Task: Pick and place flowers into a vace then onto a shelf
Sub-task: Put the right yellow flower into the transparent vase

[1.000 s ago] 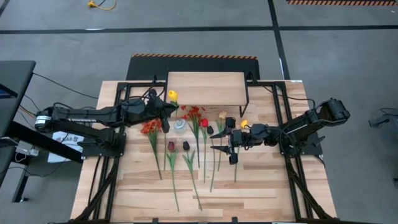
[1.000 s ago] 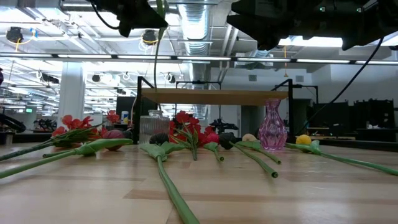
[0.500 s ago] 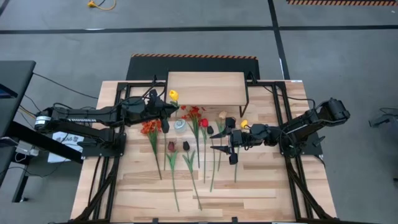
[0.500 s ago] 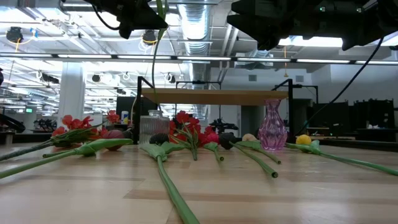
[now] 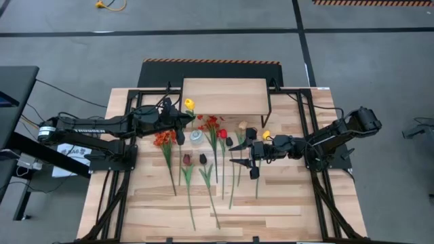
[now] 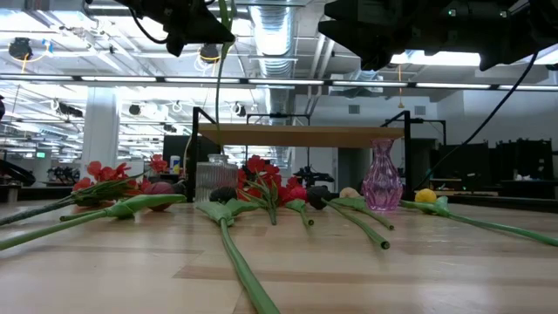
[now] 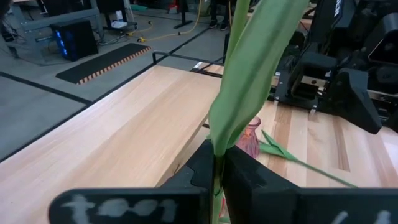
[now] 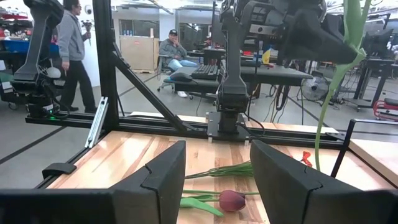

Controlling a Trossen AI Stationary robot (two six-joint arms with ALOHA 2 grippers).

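My left gripper (image 5: 180, 123) is up in the air near the shelf's left front corner, shut on a yellow tulip (image 5: 188, 104). The tulip's stem (image 6: 216, 96) hangs down over a ribbed clear glass vase (image 6: 209, 180) (image 5: 196, 136). My right gripper (image 5: 241, 154) hovers open above the flowers right of centre, touching nothing. Red, maroon and cream tulips and red-orange sprays (image 5: 203, 163) lie flat on the slatted table. A pink glass vase (image 6: 381, 175) stands farther right. The shelf (image 5: 224, 96) (image 6: 301, 134) stands at the far edge. My left gripper pinches the yellow tulip's green stem (image 7: 217, 163) between its two fingers, just below a long leaf (image 7: 249, 68). The fingers come roughly level from the table's left and lie across the stem. The tulip is lifted clear and upright, its stem's lower end (image 6: 216, 150) hanging just above the clear vase.
Black frame rails (image 5: 305, 129) run along the table's left and right sides. Bare slatted wood lies toward the near edge (image 5: 271, 217). People (image 8: 73, 43) are in the room beyond the table.
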